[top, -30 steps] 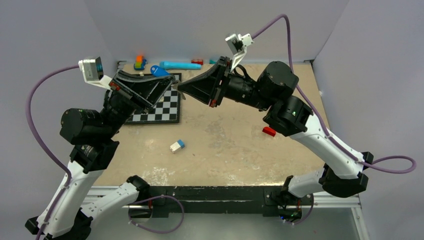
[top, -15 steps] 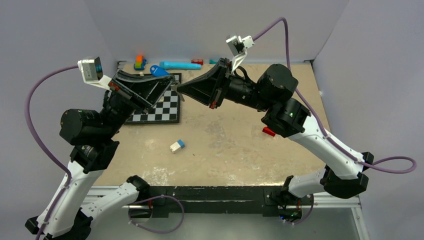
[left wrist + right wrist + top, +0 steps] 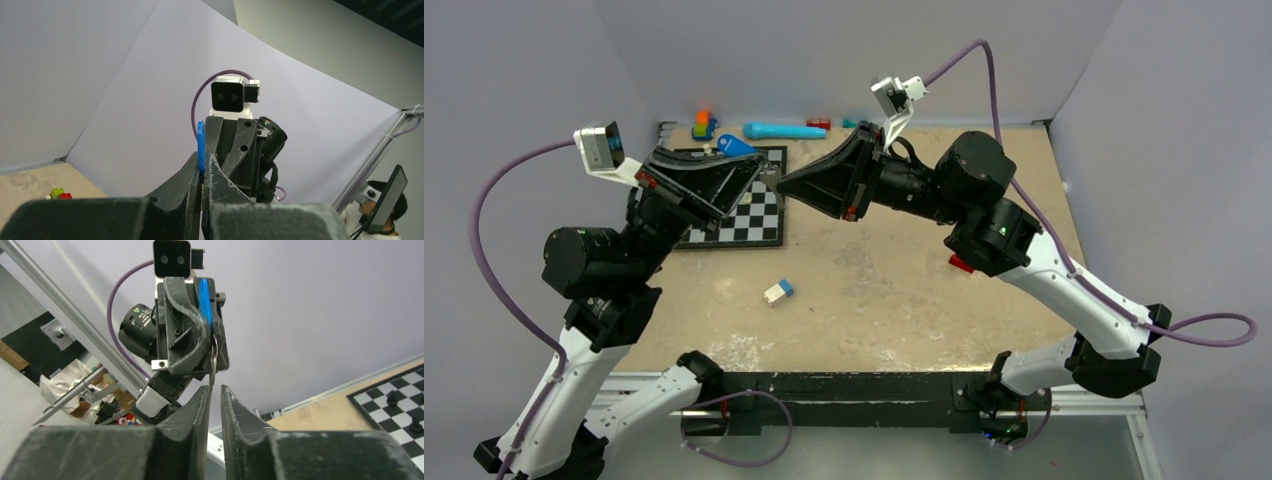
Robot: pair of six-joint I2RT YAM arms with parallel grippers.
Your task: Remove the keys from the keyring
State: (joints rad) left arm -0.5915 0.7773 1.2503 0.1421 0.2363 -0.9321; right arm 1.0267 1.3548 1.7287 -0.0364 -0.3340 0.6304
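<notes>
My left gripper point(image 3: 762, 172) is raised over the chessboard and shut on the blue-headed key point(image 3: 742, 147). In the left wrist view the blue head point(image 3: 200, 142) shows edge-on, sticking up from the closed left gripper point(image 3: 201, 172). In the right wrist view the blue head point(image 3: 205, 300) sits in the left fingers. A thin ring and the pale silver key point(image 3: 213, 362) hang below it. My right gripper point(image 3: 782, 183) meets the left one tip to tip. Its jaws point(image 3: 215, 390) stand a narrow gap apart, with the silver key's lower end in the gap against the left finger.
A chessboard point(image 3: 754, 215) with small pieces lies under the grippers and also shows in the right wrist view point(image 3: 395, 400). A white-and-blue block point(image 3: 778, 291) lies mid-table, and a red brick point(image 3: 962, 263) sits under the right arm. A cyan bar point(image 3: 784, 130) and a colourful toy point(image 3: 704, 125) lie along the back wall.
Both arms have drifted slightly left. The right gripper has opened slightly at the left gripper's tips. The left grip on the blue key is unchanged.
</notes>
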